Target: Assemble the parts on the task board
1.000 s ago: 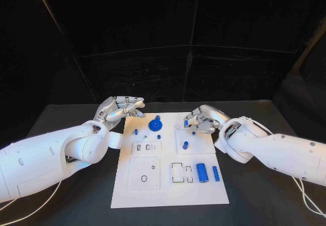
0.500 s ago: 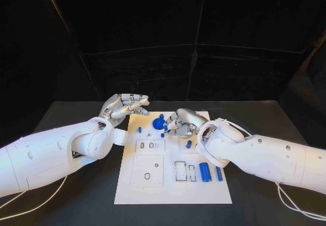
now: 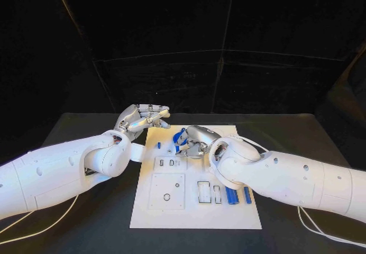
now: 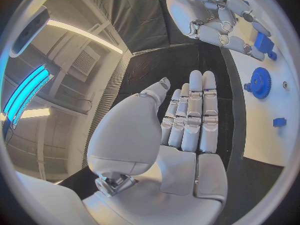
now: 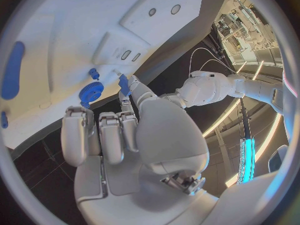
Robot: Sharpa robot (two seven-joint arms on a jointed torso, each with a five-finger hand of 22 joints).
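Head view shows my right hand (image 3: 194,142) now over the far end of the task board (image 3: 194,211), right beside the blue gear (image 3: 180,138); a second ago it hovered further toward the board's right edge, so it has swung across the plate toward the gear. My right wrist view shows a small blue peg (image 5: 124,84) pinched at the fingertips (image 5: 128,92), with the other fingers lying together and folded down, not spread. The peg's tip is over the board near the gear (image 5: 91,91), but I cannot tell whether it touches. I judge this to be the approach to seating that peg in a socket by the gear, with the insertion itself not yet done.

My left hand (image 3: 143,118) is off the board's far left corner, above the black surface (image 3: 84,127), about where it was before. My left wrist view shows its fingers (image 4: 195,115) straight and close together with nothing in them.

On the board, toward its near end from the gear, a blue cylinder (image 3: 231,196) and a thinner blue bar (image 3: 246,194) lie side by side, untouched. A small blue stub (image 3: 158,145) stands just left of the gear. Several parts remain to place, so I reckon the task is still at an early stage.
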